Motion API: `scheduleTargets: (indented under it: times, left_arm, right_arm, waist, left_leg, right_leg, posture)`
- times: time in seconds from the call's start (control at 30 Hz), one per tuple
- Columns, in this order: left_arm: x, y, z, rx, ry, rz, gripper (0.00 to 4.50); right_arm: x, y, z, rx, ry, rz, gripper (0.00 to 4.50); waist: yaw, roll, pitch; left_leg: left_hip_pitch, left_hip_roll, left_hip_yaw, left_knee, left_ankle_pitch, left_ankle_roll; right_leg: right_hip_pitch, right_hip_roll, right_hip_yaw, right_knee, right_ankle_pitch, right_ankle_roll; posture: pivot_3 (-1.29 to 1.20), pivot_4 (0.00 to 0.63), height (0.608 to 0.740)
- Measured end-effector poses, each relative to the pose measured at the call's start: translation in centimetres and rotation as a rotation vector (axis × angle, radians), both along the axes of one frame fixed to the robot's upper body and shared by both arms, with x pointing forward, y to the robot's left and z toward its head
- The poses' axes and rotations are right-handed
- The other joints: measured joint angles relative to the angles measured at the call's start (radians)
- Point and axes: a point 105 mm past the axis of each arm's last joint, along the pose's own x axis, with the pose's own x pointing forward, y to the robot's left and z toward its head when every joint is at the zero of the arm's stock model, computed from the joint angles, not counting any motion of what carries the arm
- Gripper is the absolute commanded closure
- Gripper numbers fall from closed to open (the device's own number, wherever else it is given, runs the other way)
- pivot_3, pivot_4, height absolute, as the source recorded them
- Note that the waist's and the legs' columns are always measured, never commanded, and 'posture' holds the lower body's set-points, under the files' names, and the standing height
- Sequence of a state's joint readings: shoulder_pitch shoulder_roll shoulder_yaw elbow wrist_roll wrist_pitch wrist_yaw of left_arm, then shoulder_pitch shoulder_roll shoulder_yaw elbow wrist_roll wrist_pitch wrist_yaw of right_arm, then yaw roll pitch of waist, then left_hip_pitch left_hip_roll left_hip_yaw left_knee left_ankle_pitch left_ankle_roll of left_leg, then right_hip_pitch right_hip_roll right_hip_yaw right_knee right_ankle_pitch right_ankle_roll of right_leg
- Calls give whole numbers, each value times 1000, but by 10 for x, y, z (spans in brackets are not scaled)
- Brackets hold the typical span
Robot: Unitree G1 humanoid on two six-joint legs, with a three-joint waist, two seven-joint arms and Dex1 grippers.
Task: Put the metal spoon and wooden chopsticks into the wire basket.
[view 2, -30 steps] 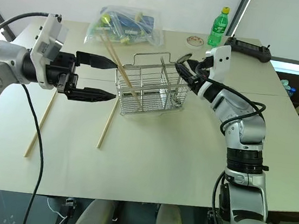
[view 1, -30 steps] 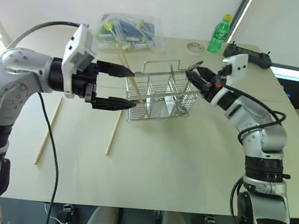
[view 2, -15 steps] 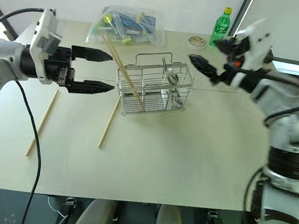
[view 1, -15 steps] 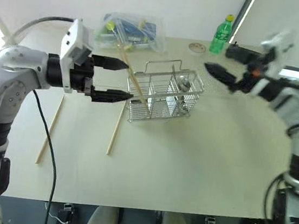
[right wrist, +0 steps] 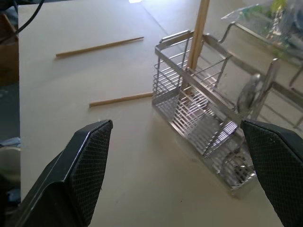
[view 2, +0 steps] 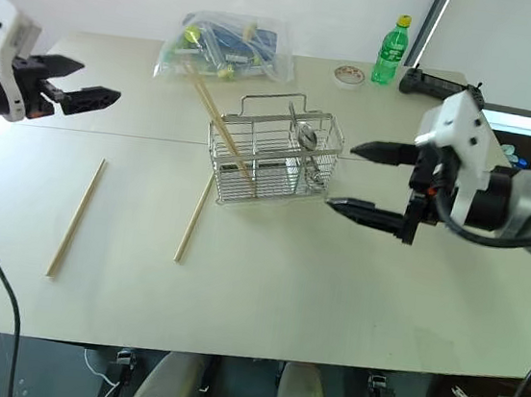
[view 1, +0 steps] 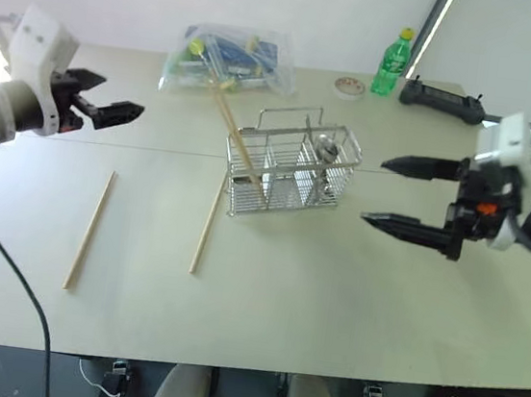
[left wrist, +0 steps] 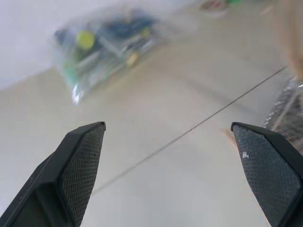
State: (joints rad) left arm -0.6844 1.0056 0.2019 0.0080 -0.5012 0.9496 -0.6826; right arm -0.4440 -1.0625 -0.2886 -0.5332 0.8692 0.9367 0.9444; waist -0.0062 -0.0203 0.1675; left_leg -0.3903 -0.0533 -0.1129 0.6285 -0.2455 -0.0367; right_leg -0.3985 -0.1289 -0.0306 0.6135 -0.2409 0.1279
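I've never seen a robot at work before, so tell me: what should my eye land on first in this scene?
First, the wire basket in the middle of the table, with a metal spoon standing in it and two wooden chopsticks leaning out. Two more chopsticks lie flat on the table to the basket's left. On either side, the left gripper and right gripper hang open and empty.

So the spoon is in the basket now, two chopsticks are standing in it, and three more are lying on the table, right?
Not quite: two chopsticks lie on the table, not three, as the left eye view shows. The rest holds: the spoon sits in the basket, and two chopsticks lean upright in it.
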Motion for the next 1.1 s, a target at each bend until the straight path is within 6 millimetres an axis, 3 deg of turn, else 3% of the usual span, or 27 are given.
scheduleTargets:
  times: [0.17, 0.37, 0.53, 0.73, 0.9, 1.1]
  left_arm:
    - [8, 27, -34, -21, 162, 220, 0]
    - [10, 35, -97, -2, 365, 337, 0]
    - [16, 34, -133, 4, 472, 365, 0]
    - [33, 36, -138, 4, 506, 378, 0]
    - [50, 25, -133, -36, 537, 361, 0]
    - [53, 20, -138, -35, 591, 346, 0]
  right_arm:
    - [-8, 5, -19, -28, 49, 4, 56]
    - [-7, 7, -25, -8, 48, -34, 56]
    - [-7, 6, -31, 11, 53, -80, 56]
    - [-12, 6, -37, 9, 63, -99, 56]
    - [-13, 9, -35, 32, 42, -116, 56]
    - [-14, 8, -39, 33, 45, -149, 56]
  waist:
    - [0, -1, 0]
    - [-1, -2, 0]
    - [10, -4, -1]
    - [22, -6, -1]
    - [20, -7, -2]
    - [16, -7, -2]
  left_leg:
    - [0, -2, 0, -1, 0, 0]
    - [0, -2, -1, -1, 0, 0]
    - [-1, -2, -1, 0, 0, 0]
    - [-1, -3, 0, 0, 0, 0]
    - [-1, -3, 0, 1, 0, 0]
    - [-1, -3, 1, 0, 0, 0]
  right_leg:
    - [0, -2, 0, 0, 0, 0]
    - [-1, -3, 0, 0, 0, 0]
    - [-1, -4, 0, 0, 0, 0]
    - [-1, -4, -1, 0, 0, 0]
    - [0, -5, -2, 0, 0, 1]
    - [-1, -4, -2, 1, 0, 1]
  posture:
    - [0, 150, 690]
    - [0, 150, 690]
    - [0, 150, 690]
    - [0, 150, 690]
    - [0, 150, 690]
    - [0, 150, 690]
